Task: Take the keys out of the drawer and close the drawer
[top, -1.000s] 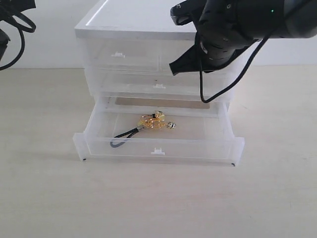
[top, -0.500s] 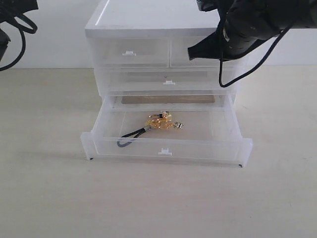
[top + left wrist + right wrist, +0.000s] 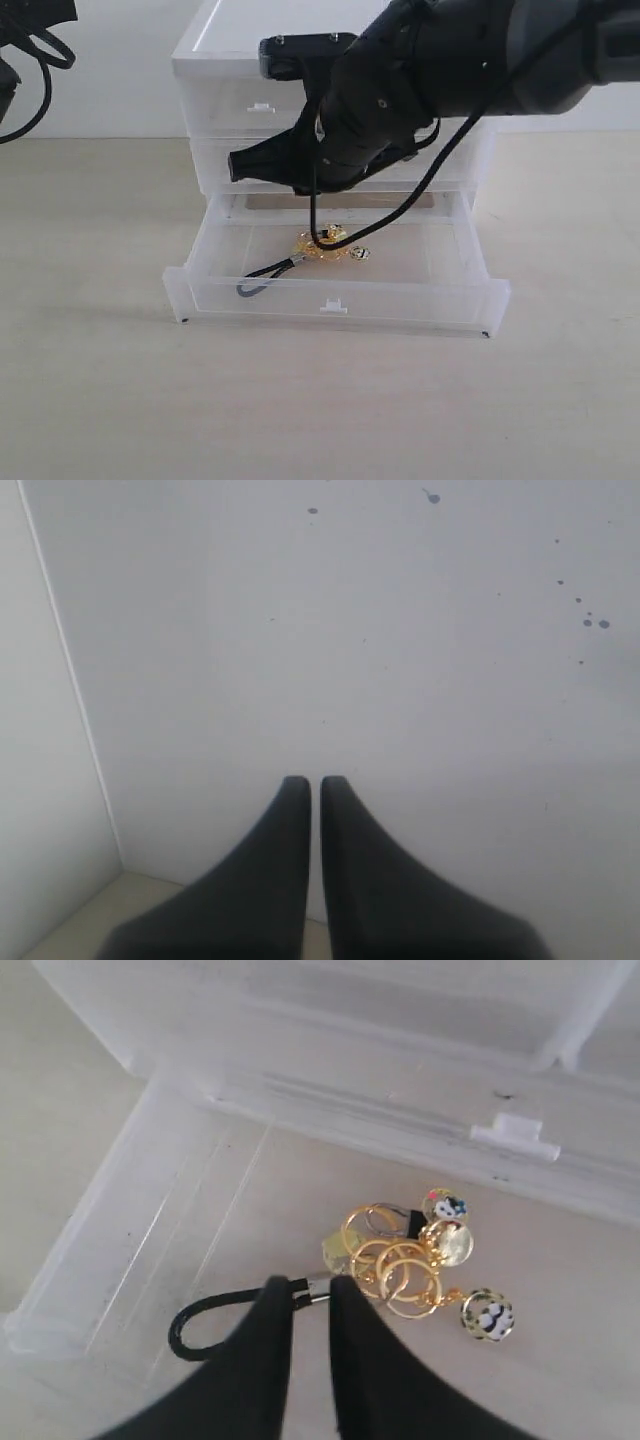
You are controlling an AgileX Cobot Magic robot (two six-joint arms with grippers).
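At back ctr of the tabletop (image 3: pixel 100 400), near its far edge, stands a translucent 3-tier unit (image 3: pixel 290 35). Its lowest tier, the drawer (image 3: pixel 420 300), is pulled well out toward the tabletop's front edge. A white tab handle (image 3: pixel 333 305) sits mid-width on its front wall. The middle drawer (image 3: pixel 212 165) and the two half-width top ones look pushed in.

On the drawer floor lie the keys (image 3: pixel 327 245), approx mid-width and closer to the back of the exposed floor than to the front wall. The gold rings are bunched together, w/ small round black-and-white charms on the side toward the drawer's right wall. The dark strap loop (image 3: pixel 268 270) trails toward the front-left corner. Its end is near the front wall; touching or not, can't tell.

The right arm (image 3: pixel 420 80) reaches in from upper right across the unit's front, hiding much of the upper tiers. In the wrist view the right gripper (image 3: pixel 311 1285) hangs over the keys (image 3: pixel 400 1255), tips lined up w/ the silver ferrule where strap meets rings. Its fingers (image 3: pixel 265 1360) are slightly parted, w/ a narrow gap and no clamp on anything. Contact w/ the strap: can't tell.

The left gripper (image 3: pixel 315 780) faces a plain white surface. Its fingers are pressed together w/ only a hairline slit btwn them, empty. Black cabling (image 3: pixel 35 50) of that arm shows at the exterior view's top-left corner.
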